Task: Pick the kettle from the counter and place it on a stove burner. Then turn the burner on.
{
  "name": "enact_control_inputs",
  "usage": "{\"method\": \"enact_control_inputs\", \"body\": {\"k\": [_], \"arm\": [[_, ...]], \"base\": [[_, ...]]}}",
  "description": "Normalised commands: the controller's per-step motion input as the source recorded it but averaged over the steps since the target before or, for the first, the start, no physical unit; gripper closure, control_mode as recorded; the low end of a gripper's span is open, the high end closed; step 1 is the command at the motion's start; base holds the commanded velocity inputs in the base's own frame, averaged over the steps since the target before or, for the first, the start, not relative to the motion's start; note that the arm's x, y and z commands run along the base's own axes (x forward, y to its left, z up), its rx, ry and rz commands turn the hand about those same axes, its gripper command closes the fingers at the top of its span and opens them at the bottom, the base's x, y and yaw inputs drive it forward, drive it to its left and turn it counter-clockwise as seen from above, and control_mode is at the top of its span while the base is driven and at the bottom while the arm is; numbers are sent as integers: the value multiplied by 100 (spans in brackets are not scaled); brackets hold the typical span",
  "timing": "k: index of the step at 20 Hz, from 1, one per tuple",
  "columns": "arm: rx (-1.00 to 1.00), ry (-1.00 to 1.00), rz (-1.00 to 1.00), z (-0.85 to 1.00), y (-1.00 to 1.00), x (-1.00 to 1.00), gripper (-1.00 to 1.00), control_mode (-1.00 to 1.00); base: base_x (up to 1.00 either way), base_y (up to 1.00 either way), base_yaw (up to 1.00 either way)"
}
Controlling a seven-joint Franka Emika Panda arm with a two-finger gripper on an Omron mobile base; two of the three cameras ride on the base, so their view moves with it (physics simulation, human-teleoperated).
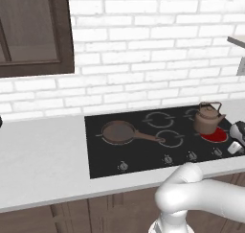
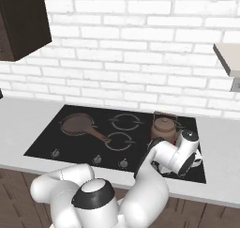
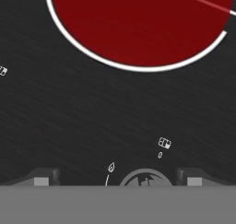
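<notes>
Tool (image 3: 117,180) is wide open and empty, hovering right over a control knob (image 3: 145,178) at the cooktop's front, while the kettle (image 1: 208,119) sits on the stove burner (image 1: 215,135) that's glowing red, so it looks basically done, probably just back off.

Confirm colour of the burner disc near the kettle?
Glowing red: the stove burner disc, clearest in the hand view; the kettle stands at its edge.

Red burner disc (image 3: 138,25) cut off at top edge, control knob (image 3: 145,179) half hidden at bottom, claw (image 1: 238,140) clipped by right edge
</notes>
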Motion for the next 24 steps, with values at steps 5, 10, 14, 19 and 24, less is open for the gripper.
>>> {"method": "enact_control_inputs", "body": {"k": [5, 10, 14, 19, 24], "arm": [[0, 0, 0, 0, 0, 0, -100, -100], [0, 0, 1, 0, -2, -2, -100, -100], [-1, 0, 0, -1, 0, 0, -100, -100], [0, 4, -1, 0, -11, 0, -100, -100], [0, 0, 0, 0, -3, -1, -100, -100]], "base": [[0, 0, 0], [0, 0, 0], [0, 0, 0], [0, 0, 0], [0, 0, 0]]}}
